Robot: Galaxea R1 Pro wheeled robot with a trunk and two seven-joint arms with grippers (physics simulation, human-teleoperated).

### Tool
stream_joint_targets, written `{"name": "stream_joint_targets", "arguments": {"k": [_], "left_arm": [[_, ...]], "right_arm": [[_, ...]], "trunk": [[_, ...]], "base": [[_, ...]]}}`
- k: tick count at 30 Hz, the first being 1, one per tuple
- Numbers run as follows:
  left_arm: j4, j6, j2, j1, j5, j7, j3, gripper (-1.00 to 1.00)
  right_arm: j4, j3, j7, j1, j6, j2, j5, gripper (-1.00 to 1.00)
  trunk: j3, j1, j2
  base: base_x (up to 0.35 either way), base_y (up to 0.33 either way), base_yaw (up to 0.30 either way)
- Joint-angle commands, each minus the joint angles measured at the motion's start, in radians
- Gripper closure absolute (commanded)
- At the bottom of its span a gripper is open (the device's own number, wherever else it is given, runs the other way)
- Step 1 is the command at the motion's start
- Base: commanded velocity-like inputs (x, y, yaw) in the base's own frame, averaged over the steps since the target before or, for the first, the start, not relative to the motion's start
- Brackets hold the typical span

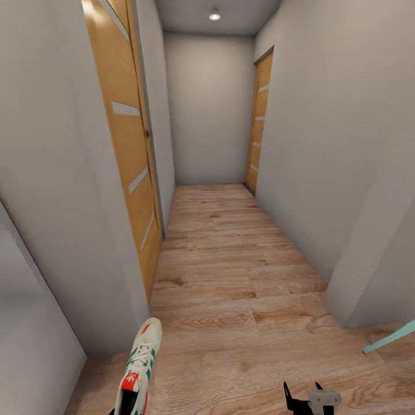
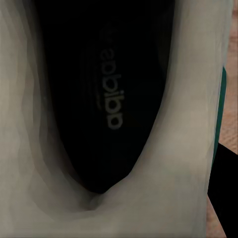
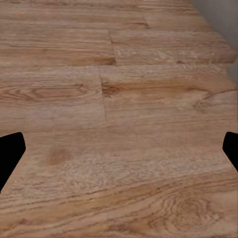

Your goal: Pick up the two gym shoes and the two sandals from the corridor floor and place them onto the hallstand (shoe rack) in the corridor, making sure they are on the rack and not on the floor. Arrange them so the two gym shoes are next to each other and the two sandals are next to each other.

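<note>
White leather with green stripes and a red-orange tongue patch: one gym shoe (image 1: 138, 369) shows at the lower left of the head view, toe pointing away down the corridor, its heel cut off by the picture's lower edge; it appears raised above the floor (image 1: 230, 276), though the head view does not show what carries it; the left wrist view looks straight into the same shoe (image 2: 163, 148), its pale lining curving round a black insole (image 2: 99, 99) that bears grey lettering, seen mirrored and sideways, which seems to read "adidas"; a green edge and a strip of wood floor show at that view's side, and a black shape at the corner may be a finger, so I cannot tell whether the left gripper is clamped on the shoe or apart.

The right gripper (image 1: 302, 397) stands at the lower edge of the head view, right of the shoe and well apart from it, two dark fingertips pointing up with a gap between them; in the right wrist view its fingers (image 3: 10, 153) sit at opposite edges, spread wide, with nothing between them but plank floor (image 3: 119, 124).

Two orange-brown doors with pale slanted bars flank the corridor, one (image 1: 129, 144) near on the left wall, one (image 1: 259, 121) farther on the right; a ceiling lamp (image 1: 214, 15) glows at the far end; a teal bar (image 1: 392, 339) juts in at the right edge.
</note>
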Motion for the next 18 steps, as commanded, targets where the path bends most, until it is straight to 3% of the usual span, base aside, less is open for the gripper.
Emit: {"name": "stream_joint_targets", "arguments": {"k": [1,12,18], "left_arm": [[0.000,-0.003,0.000,-0.001,-0.002,0.002,-0.003,1.00],[0.000,-0.003,0.000,-0.001,-0.002,0.002,-0.003,1.00],[0.000,-0.003,0.000,-0.001,-0.002,0.002,-0.004,1.00]], "right_arm": [[0.001,-0.006,-0.002,-0.001,-0.003,0.000,0.007,-1.00],[0.001,-0.007,-0.004,-0.001,-0.003,0.000,0.004,-1.00],[0.001,-0.007,-0.004,-0.001,-0.003,0.000,0.004,-1.00]], "trunk": [[-0.001,0.000,0.000],[-0.001,0.000,0.000],[-0.001,0.000,0.000]], "base": [[0.337,0.000,0.000],[0.316,0.124,-0.009],[0.141,0.089,-0.215]]}}
